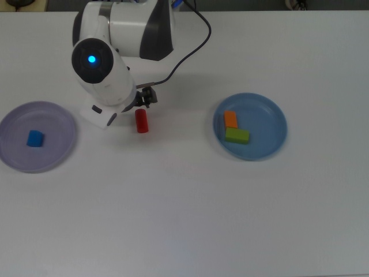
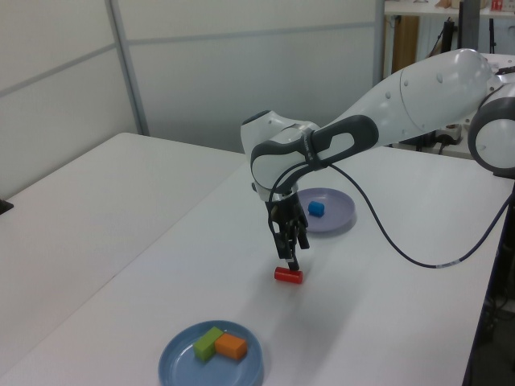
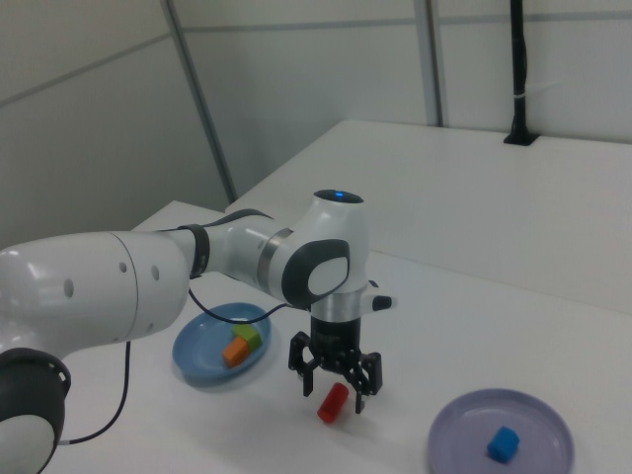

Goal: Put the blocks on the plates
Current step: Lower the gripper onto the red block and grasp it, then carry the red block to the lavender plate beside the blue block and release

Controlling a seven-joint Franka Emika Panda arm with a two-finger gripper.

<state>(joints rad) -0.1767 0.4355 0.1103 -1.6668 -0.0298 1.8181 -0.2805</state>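
The red block (image 1: 141,121) lies on its side on the white table between the two plates. My gripper (image 3: 334,387) hangs open just over the red block (image 3: 333,402), one finger to each side of it, not closed on it. From the left view the gripper (image 2: 291,259) stands right above the red block (image 2: 288,276). The blue block (image 1: 35,138) rests alone on the lavender plate (image 1: 57,115). The orange wedge (image 1: 230,119) and the green bar (image 1: 237,135) lie side by side on the blue plate (image 1: 268,115).
The arm's white body (image 1: 106,69) and its black cable (image 1: 193,40) cover the table in the top view's upper left. A second white table (image 2: 72,209) stands beside this one on the left view's left.
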